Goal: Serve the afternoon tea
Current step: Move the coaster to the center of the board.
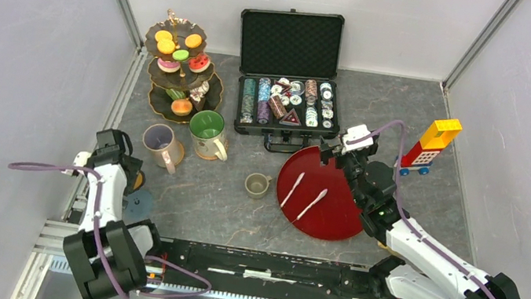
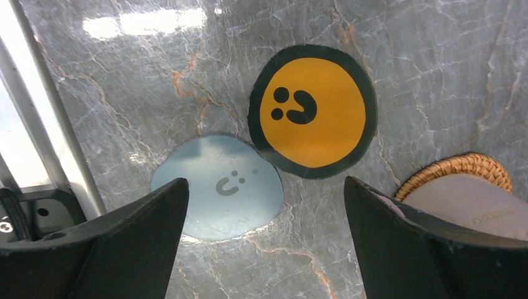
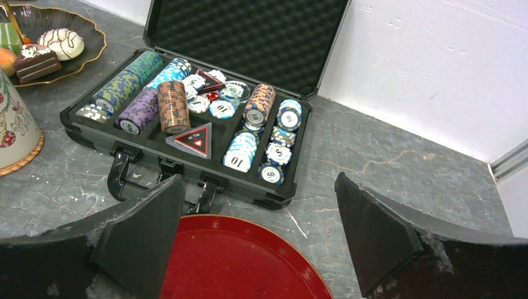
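The dark scalloped three-tier stand point(image 1: 176, 65) holds toy sweets at the back left; its bottom tier point(image 3: 81, 28) carries a cake slice and a white frosted donut. In front of it stand a green mug point(image 1: 207, 134) and a greyish-purple mug point(image 1: 160, 144) on a wicker coaster point(image 2: 464, 168). A small olive cup point(image 1: 257, 185) sits mid-table. My left gripper point(image 1: 130, 171) point(image 2: 264, 187) hangs open above an orange coaster point(image 2: 311, 112) and a blue coaster point(image 2: 218, 187). My right gripper point(image 1: 332, 153) point(image 3: 258, 187) is open over the far rim of the red plate point(image 1: 322, 198) point(image 3: 236, 261).
An open black case of poker chips point(image 1: 287, 73) point(image 3: 187, 112) lies just beyond the red plate. Two white utensils point(image 1: 303, 196) lie on the plate. A red-yellow block tower point(image 1: 429, 146) stands at the right. Grey walls close in left and right.
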